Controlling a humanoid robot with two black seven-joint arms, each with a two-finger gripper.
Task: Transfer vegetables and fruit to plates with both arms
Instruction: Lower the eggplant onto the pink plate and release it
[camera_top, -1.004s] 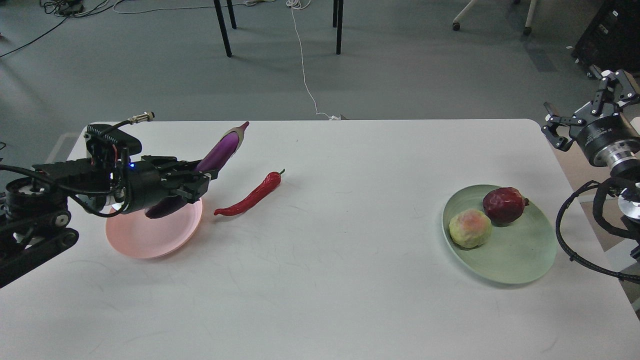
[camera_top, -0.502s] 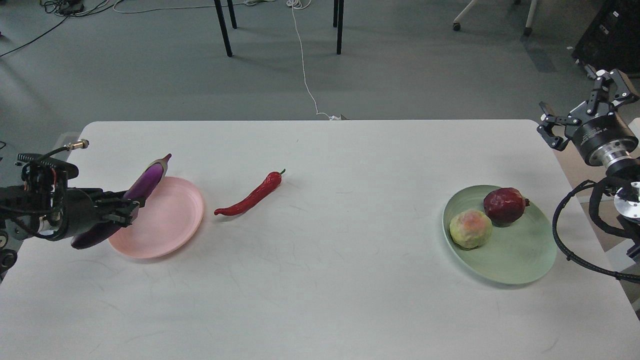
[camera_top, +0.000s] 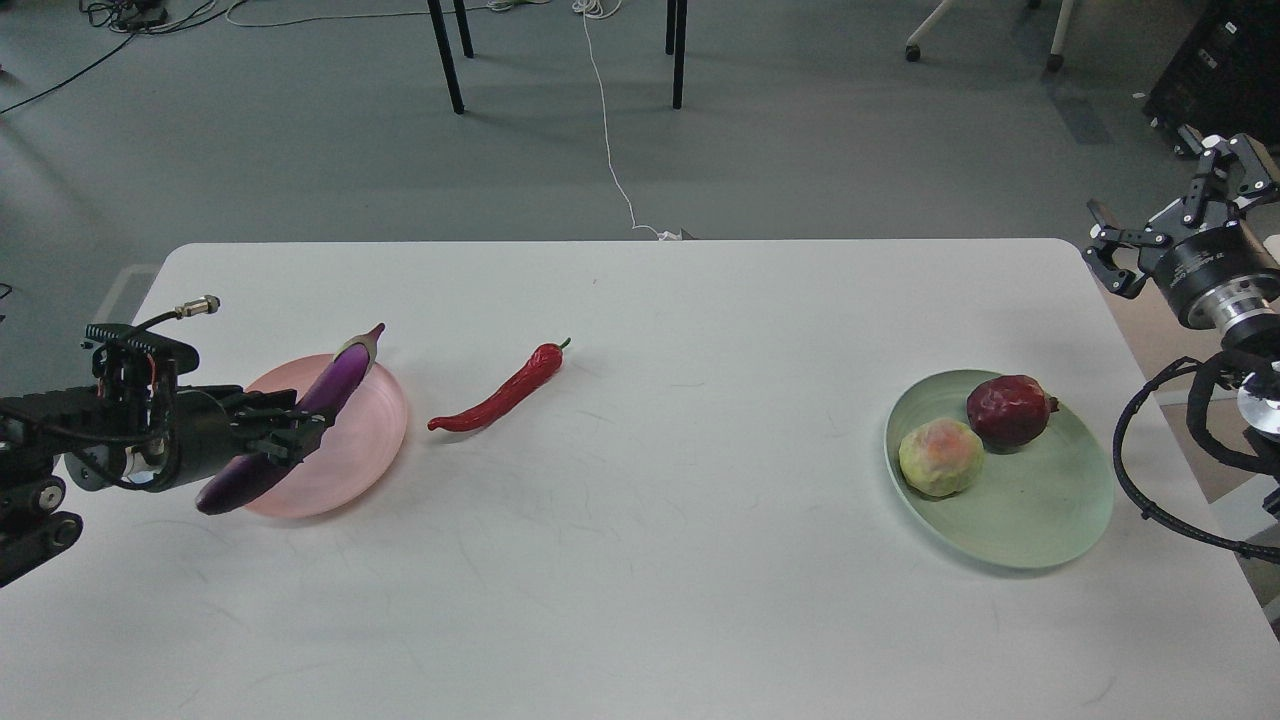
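Observation:
My left gripper (camera_top: 285, 432) is shut on the purple eggplant (camera_top: 335, 385) and holds it tilted over the left part of the pale pink plate (camera_top: 370, 430). The red chili (camera_top: 505, 390) lies on the table to the right of that plate. The mint green plate (camera_top: 1040, 520) at the right holds the dark red pomegranate (camera_top: 1008, 410) and the yellow-green fruit (camera_top: 940, 457). My right gripper (camera_top: 1170, 215) is open and empty, raised beyond the table's right edge.
The white table (camera_top: 650, 560) spans the view, with its far edge at the back. Chair legs (camera_top: 445, 55) and a white cable (camera_top: 610, 130) lie on the grey floor beyond. Black cable loops (camera_top: 1150, 470) hang from my right arm beside the green plate.
My left gripper, with the eggplant, swung left and lower off the pink plate's left side, then came back a little to the right over the plate. The right gripper barely shifted.

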